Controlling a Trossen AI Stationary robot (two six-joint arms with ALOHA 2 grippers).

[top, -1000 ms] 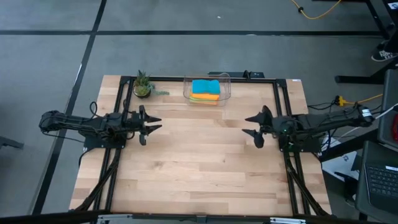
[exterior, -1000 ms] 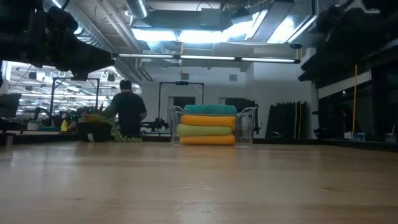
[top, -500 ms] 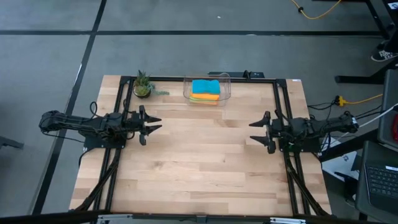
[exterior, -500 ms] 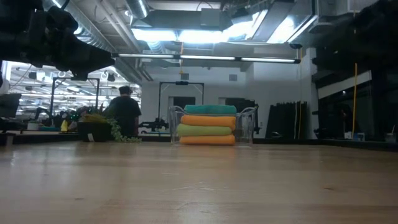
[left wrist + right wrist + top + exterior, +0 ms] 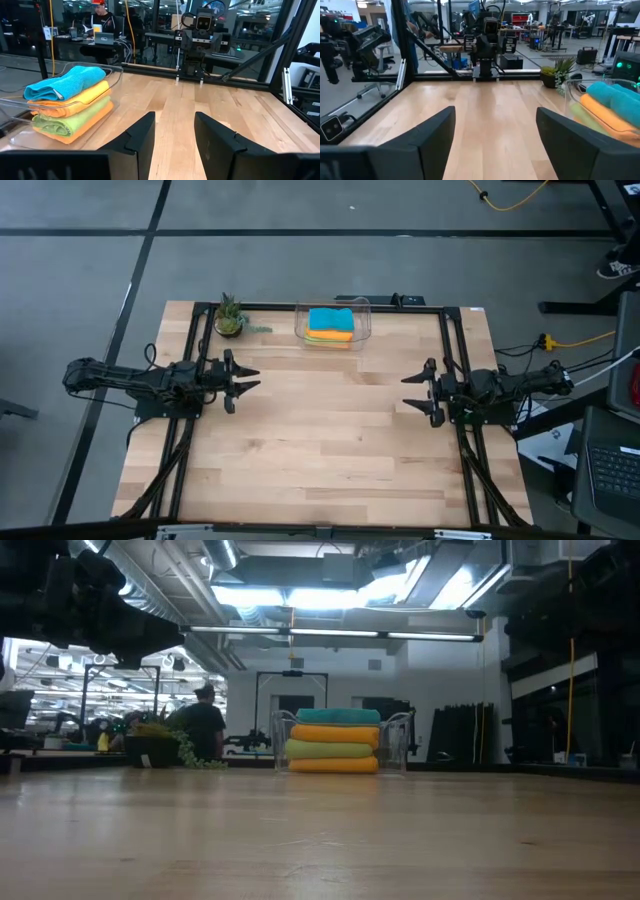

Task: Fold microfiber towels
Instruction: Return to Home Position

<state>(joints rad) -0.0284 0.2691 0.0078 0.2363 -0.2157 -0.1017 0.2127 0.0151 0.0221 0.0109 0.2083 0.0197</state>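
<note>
The microfiber towels (image 5: pixel 331 326) lie folded in a stack at the table's far middle: teal on top, then orange, lime green and orange (image 5: pixel 334 741). The stack rests on the floor of a clear plastic bin (image 5: pixel 362 320). My left gripper (image 5: pixel 245 379) hovers open at the table's left side, pointing level toward the right, with nothing between its fingers (image 5: pixel 175 122). My right gripper (image 5: pixel 412 392) hovers open at the right side, facing it, also with nothing in it (image 5: pixel 495 117). Both are well clear of the stack (image 5: pixel 70 102), which also shows in the right wrist view (image 5: pixel 610 107).
A small potted plant (image 5: pixel 229 316) stands at the far left, beside the bin. Black frame rails (image 5: pixel 195 430) run along the table's left and right sides under the arms. The wooden middle (image 5: pixel 330 430) lies bare between the grippers. A person (image 5: pixel 203 725) is in the room beyond.
My right gripper has drawn back toward the table's right edge and levelled out, still open. The person beyond the table has shifted. The towels have not moved.
</note>
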